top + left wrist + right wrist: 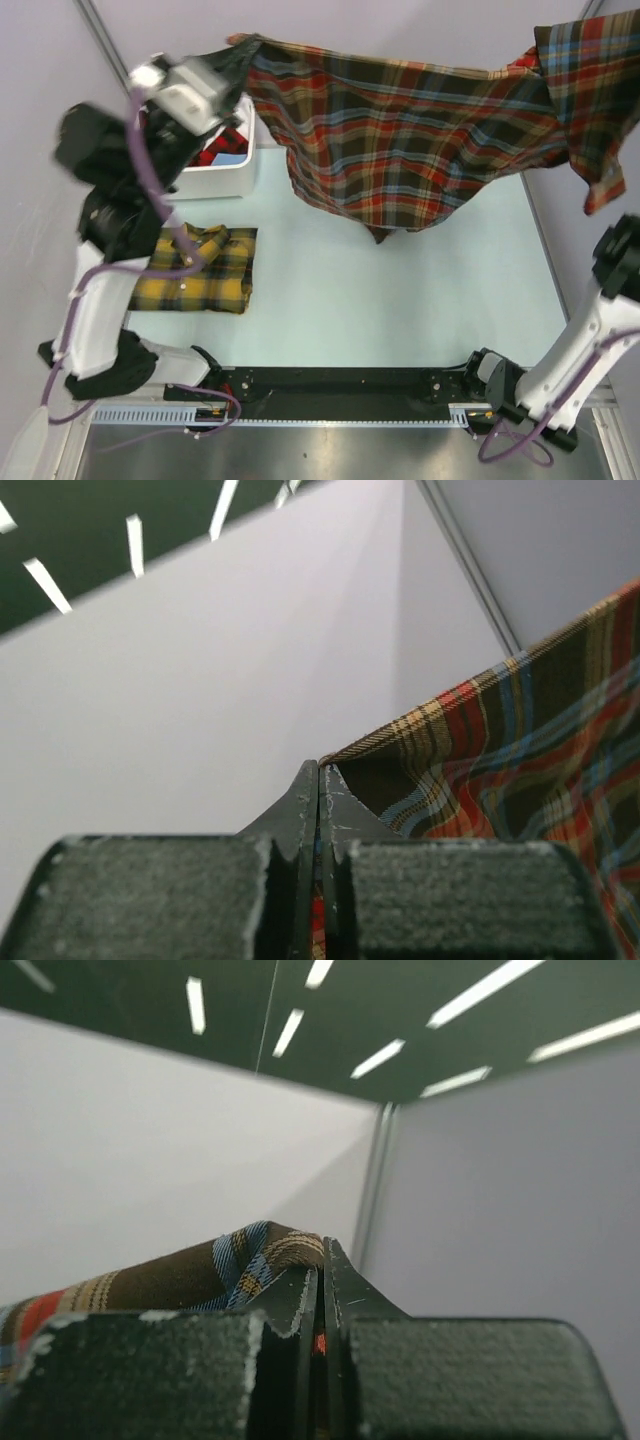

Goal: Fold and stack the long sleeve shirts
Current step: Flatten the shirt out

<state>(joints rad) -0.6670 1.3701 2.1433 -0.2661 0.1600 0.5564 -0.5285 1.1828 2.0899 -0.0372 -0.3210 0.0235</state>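
Your left jaws and right jaws pinch the top edge of the red-brown plaid flannel shirt with blue lines (400, 130). It hangs over the pale worktop (400, 300) (soft, light, floppy), so grab corners.

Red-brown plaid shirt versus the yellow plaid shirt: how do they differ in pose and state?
The red-brown shirt hangs spread out in the air; the yellow shirt lies folded on the table. The red-brown shirt is pinched by the left hand and right hand; the yellow shirt is in neither hand. Both are plaid.
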